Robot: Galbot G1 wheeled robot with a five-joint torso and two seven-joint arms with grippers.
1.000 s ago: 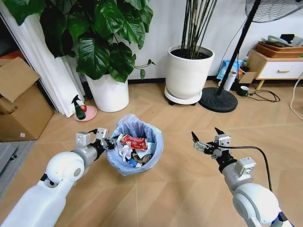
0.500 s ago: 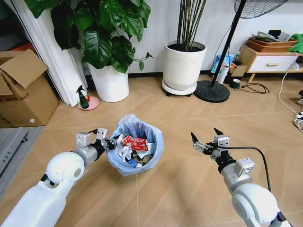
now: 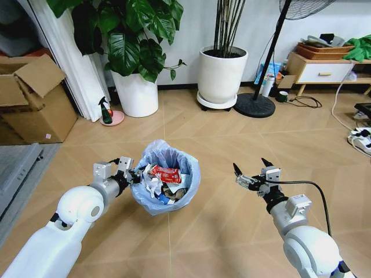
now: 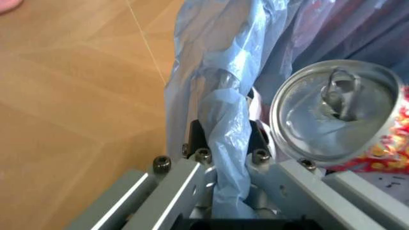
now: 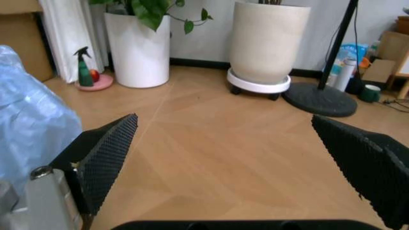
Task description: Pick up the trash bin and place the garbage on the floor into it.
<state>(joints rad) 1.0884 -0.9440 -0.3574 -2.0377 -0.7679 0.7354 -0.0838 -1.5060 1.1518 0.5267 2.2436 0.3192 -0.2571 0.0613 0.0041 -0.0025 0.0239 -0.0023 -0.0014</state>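
The trash bin (image 3: 165, 185), lined with a crinkly light-blue bag, hangs just above the floor (image 3: 220, 231) in the head view. My left gripper (image 3: 128, 172) is shut on its rim and bag on the bin's left side. The left wrist view shows the fingers (image 4: 198, 177) clamped on the blue bag (image 4: 223, 134). Garbage fills the bin: a crushed red can (image 3: 166, 174) with its silver top (image 4: 335, 112), white paper wads (image 3: 152, 184). My right gripper (image 3: 249, 174) is open to the right of the bin, holding nothing; its black pads (image 5: 105, 158) stand wide apart.
Two big white plant pots (image 3: 138, 92) (image 3: 220, 75) stand ahead, with a green spray bottle (image 3: 105, 113) on a pink dish. A fan base (image 3: 259, 105) and mug (image 3: 282, 96) lie right, a cardboard box (image 3: 32, 101) left, cables and a power strip (image 3: 359, 139) far right.
The whole head view has shifted: the room's things slid up the picture and farther off, so the camera moved. Both arms and the held bin keep their places relative to me.
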